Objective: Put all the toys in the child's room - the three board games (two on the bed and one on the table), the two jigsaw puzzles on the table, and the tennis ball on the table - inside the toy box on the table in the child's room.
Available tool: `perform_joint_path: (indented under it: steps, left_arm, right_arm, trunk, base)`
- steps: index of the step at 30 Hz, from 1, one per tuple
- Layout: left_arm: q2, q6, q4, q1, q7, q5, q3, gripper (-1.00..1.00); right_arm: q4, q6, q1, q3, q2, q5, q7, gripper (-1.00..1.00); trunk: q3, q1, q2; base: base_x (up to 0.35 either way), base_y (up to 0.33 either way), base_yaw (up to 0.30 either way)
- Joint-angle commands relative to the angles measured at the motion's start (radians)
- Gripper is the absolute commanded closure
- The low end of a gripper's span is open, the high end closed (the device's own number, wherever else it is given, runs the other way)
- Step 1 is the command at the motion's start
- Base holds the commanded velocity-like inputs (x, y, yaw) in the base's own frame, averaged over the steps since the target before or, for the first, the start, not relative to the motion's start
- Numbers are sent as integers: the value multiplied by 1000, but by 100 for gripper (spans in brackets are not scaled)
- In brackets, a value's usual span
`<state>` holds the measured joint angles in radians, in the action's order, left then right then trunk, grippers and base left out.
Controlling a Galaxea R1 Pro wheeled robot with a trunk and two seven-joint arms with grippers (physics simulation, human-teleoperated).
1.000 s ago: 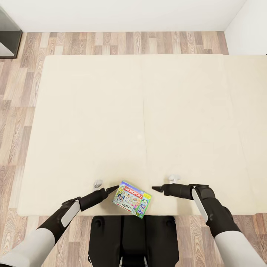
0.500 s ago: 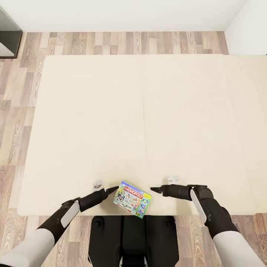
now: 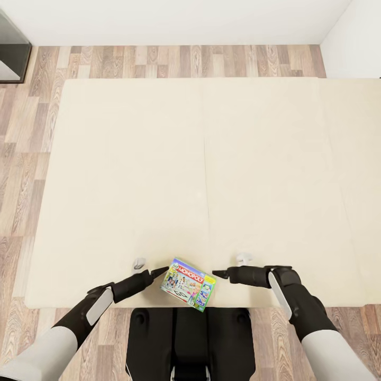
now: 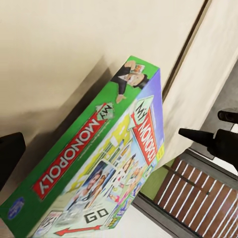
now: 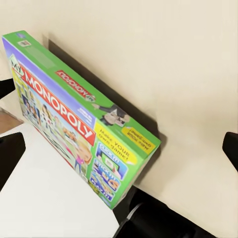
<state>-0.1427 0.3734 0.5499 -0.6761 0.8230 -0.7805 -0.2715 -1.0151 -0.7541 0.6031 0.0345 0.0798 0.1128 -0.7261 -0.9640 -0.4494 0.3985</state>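
Left gripper (image 3: 160, 271) sits right at the left edge of the Monopoly box (image 3: 189, 284), fingertip about touching the box's corner; we cannot tell whether its jaws are wide or narrow. In the left wrist view one dark fingertip (image 4: 10, 154) shows beside the Monopoly box (image 4: 94, 171) and the right gripper (image 4: 210, 139) shows past the box's far end.

Right gripper (image 3: 218, 273) points at the box from the right, close to it with a small gap. In the right wrist view two dark fingertips (image 5: 10, 151) show far apart at either side of the frame, so it looks spread wide, with the box (image 5: 82, 116) between them, nothing gripped.

The box lies flat, a bit skewed, on the bed (image 3: 132, 174), at the bed's near edge, close to the middle seam of the mattress, directly over the robot's dark base (image 3: 190, 338). Box is green-sided, with a red MONOPOLY logo on top.

Around the bed we see wood floor (image 3: 21, 159), a white wall (image 3: 174, 21) beyond the bed's far side, and a dark piece of furniture (image 3: 10, 53) off the bed's far left corner.
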Motion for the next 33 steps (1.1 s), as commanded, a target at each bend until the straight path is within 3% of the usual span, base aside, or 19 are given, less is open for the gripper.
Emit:
perform_joint_path:
  steps: [1,12,33]
  left_arm:
    - [-1,9,0,0,-8,-10,-5,-100]
    - [-1,9,-2,0,-59,-13,-5,-100]
    - [-1,19,-2,0,-74,-16,-6,-100]
  right_arm:
    - [4,-7,0,9,-1,10,5,-100]
    - [38,-1,1,38,-17,8,6,-100]
    - [51,1,1,46,-24,7,7,-100]
  trunk:
    - [-1,-1,2]
    - [-1,-1,2]
    - [-1,-1,2]
  base:
    - [0,0,0]
    - [0,0,0]
    - [0,0,0]
